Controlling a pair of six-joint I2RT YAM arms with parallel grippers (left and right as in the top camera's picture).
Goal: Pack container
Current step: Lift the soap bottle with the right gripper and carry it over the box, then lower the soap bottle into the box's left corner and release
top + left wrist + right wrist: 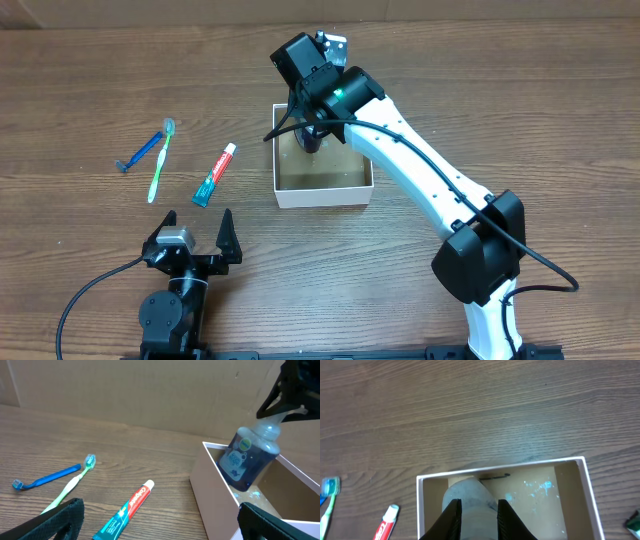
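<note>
At the bottom edge of the left wrist view, the left gripper (198, 221) has its black fingers (55, 522) spread wide with nothing between them. Just beyond it on the wooden table (150, 445) lies the toothpaste (125, 512), lower centre, and farther left lie the toothbrush (70, 485) and a blue razor (47, 477), its handle tip just beside the brush head. Farther off at the right stands the white box (212, 485). There the right gripper (477, 515), at the upper right, is clamped on the top of a blue bottle (247, 462) that leans inside the box's far left corner.
</note>
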